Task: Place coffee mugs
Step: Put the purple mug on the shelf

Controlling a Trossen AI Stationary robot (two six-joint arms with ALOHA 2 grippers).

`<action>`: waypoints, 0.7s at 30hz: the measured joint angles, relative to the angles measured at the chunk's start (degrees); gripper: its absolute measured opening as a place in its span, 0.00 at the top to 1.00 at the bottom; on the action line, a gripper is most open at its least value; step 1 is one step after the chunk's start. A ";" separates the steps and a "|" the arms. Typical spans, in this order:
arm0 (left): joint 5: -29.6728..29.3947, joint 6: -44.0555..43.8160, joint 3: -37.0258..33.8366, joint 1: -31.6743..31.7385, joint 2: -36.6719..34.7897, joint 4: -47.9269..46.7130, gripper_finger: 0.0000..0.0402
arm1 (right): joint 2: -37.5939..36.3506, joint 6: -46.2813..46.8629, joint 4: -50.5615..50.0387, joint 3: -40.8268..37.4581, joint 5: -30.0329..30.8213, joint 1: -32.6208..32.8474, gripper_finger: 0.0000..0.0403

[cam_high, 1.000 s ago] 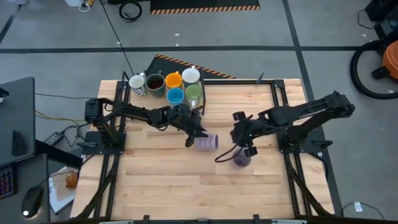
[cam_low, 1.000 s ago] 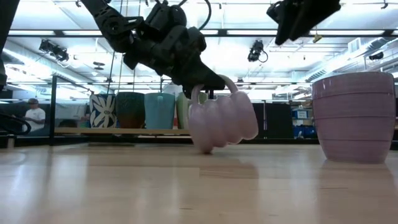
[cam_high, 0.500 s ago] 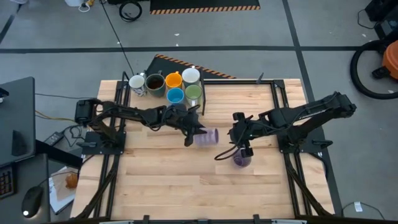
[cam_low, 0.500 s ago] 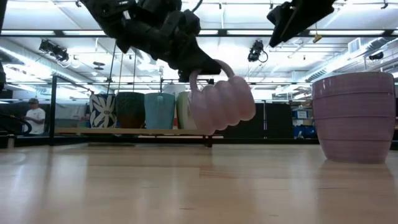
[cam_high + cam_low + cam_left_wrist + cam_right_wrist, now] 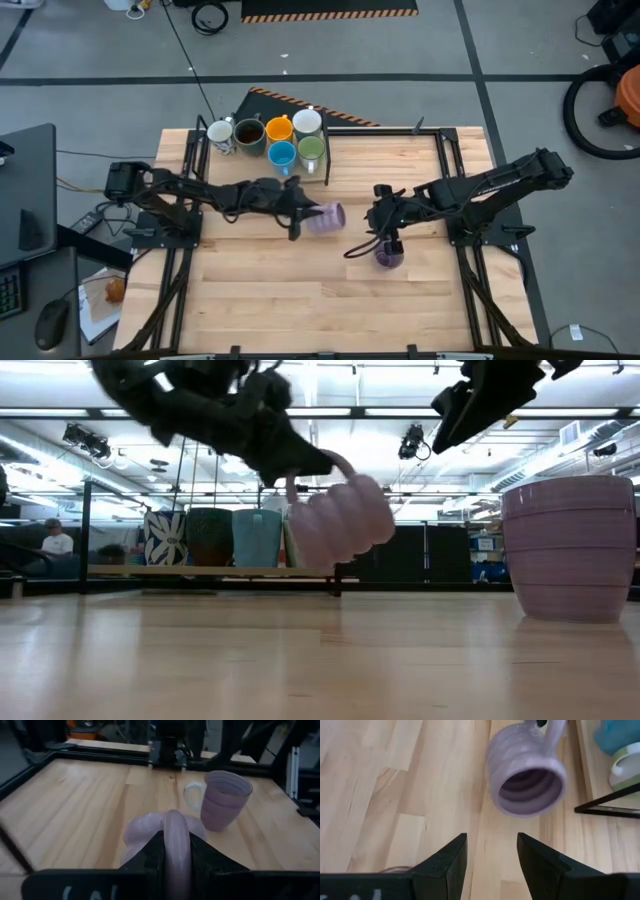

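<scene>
My left gripper point(image 5: 302, 213) is shut on a lavender mug point(image 5: 326, 216) above the table's middle; the mug also shows in the low view point(image 5: 335, 525) and in the right wrist view point(image 5: 527, 772). A second lavender mug point(image 5: 388, 258) stands upright on its base on the table and shows in the left wrist view point(image 5: 222, 800). My right gripper point(image 5: 385, 228) is open and empty, raised just beyond that mug point(image 5: 570, 550). Six more mugs point(image 5: 268, 138) stand grouped at the far left: two white, dark brown, orange, blue and green. My left gripper pinches the lavender mug's handle loop point(image 5: 175, 837) between its two fingers. The fingers come slanting down from the table's left. The mug hangs on its side, clear of the table, its mouth point(image 5: 530, 787) turned toward the right arm.
The six grouped mugs stand on a raised board point(image 5: 200, 571) at the table's far edge, beside a black frame point(image 5: 325, 160). Bare wood point(image 5: 300, 300) fills the table's near half. A person point(image 5: 55, 545) sits in the room beyond.
My left gripper has lifted the lavender mug off the table and carried it up and a little toward the table's left and far edges. The mug touched the table a second ago and now hangs clear.
</scene>
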 joint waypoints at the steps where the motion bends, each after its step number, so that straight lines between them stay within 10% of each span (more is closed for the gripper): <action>1: -0.73 -0.74 -1.48 -0.07 -0.89 1.19 0.86 | -0.02 0.00 0.84 -0.43 0.00 0.00 0.56; 21: -31.63 -3.89 -16.47 -14.17 -8.41 14.69 0.86 | 0.00 0.07 16.67 -5.02 -0.70 -0.67 0.56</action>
